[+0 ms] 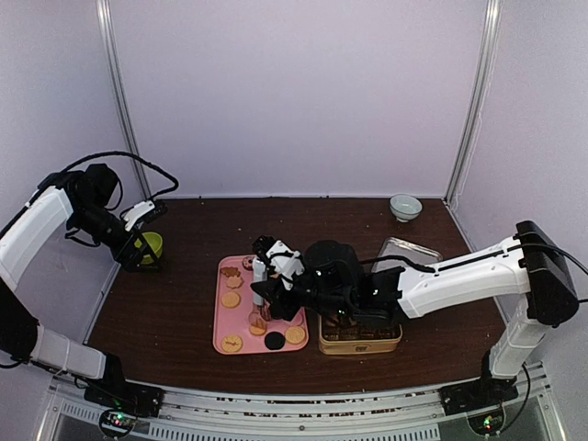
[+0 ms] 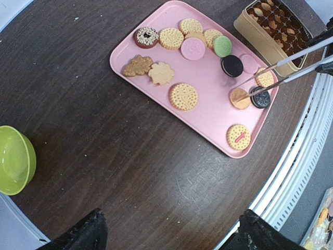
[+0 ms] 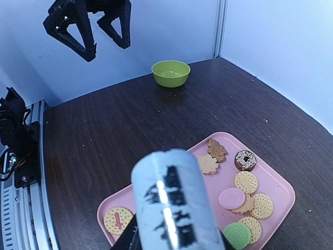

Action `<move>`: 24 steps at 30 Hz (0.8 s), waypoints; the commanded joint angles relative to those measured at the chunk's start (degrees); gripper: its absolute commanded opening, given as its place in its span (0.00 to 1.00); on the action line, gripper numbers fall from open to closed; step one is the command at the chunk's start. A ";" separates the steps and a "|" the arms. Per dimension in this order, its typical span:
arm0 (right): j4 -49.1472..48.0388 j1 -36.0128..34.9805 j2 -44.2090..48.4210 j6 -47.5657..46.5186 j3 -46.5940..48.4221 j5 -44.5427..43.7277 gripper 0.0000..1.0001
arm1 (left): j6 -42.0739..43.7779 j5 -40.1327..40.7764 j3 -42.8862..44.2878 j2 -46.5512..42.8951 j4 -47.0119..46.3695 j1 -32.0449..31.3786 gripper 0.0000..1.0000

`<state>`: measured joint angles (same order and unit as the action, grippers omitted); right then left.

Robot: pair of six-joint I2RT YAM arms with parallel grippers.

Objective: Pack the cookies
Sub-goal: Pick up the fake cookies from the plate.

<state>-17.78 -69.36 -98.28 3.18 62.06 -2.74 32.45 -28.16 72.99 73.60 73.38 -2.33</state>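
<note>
Dark desk (image 1: 165,312), lilac walls; pink tray (image 2: 208,117) is my reference.

Risk 1: the tongs (image 2: 291,60) tips sit at a tan cookie (image 2: 239,98) near the tray's tin-side corner, and a black cookie (image 2: 260,98) is touching it. Closing could catch both or flick one over the tray's rim.

Risk 2: flat biscuit, smooth metal tips. Likely to slip on the lift towards the tin (image 2: 270,26) beside the tray. Can't tell if the tan one is pinched.

Right end effector (image 1: 274,269) is above the tray, clenched on the tongs, and reaches the cookies (image 2: 183,96) only through them. The rest lie flat across the tray.

Left end effector (image 3: 106,44) is released, well off the tray by the green bowl (image 3: 170,73).
</note>
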 commanded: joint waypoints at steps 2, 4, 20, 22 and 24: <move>-2.43 0.05 0.63 1.64 1.57 1.57 0.30 | 0.26 -1.04 2.19 -1.50 0.23 0.43 0.90; -3.27 -0.04 1.37 2.37 1.20 2.14 0.31 | 0.25 -1.00 2.18 -1.84 0.46 0.39 0.90; -4.85 -0.10 -1.16 0.00 1.75 -1.56 0.37 | 0.42 -1.07 1.27 -2.28 0.45 0.40 0.90; -4.65 -0.11 -1.83 0.20 2.04 -1.16 0.38 | 0.43 -1.16 1.28 -2.32 0.44 0.47 0.90; -4.55 -0.12 -2.37 0.92 1.90 -0.47 0.38 | 0.47 -1.04 1.28 -2.39 0.50 0.42 0.90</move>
<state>-19.79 -69.30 -99.39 4.19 62.39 -2.66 32.45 -28.25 73.63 72.18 73.63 -2.33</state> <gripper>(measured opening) 0.378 0.904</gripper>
